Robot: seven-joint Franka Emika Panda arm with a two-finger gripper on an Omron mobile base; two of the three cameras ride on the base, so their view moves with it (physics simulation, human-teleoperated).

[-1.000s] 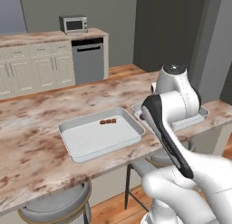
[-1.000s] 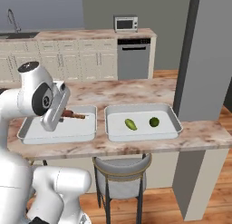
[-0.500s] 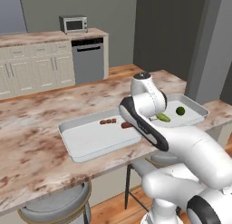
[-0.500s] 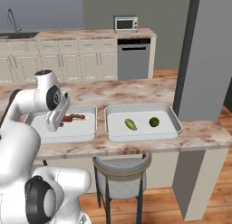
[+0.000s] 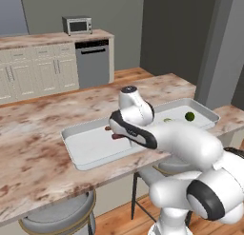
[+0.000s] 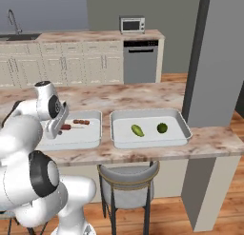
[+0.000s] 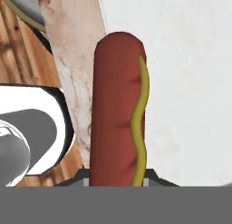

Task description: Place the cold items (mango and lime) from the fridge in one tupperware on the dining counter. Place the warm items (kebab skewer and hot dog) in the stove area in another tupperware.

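Brown-and-cream marbled stone tops the dining surface [image 6: 143, 93], with round grey stools [image 6: 127, 176] tucked under its near edge and cream cabinets, a dishwasher and a microwave [image 6: 132, 24] along the back wall. Two pale grey tupperware trays sit side by side on it. The jaws [image 6: 52, 133] are closed on a hot dog [image 7: 118, 109], a red-brown sausage with a wavy yellow mustard line, which juts out straight ahead of them in the hand view. They hang over the near part of one tupperware tray [image 6: 90, 136], with the hot dog above its pale floor close to the rim; whether it touches the floor cannot be told. Just beyond the jaws in that same tray lies the kebab skewer [image 6: 81, 122]. Off to the jaws' right, in the other tupperware tray [image 6: 178, 123], lie the yellow-green mango [image 6: 137, 130] and the dark green lime [image 6: 162, 128], a little apart from each other.
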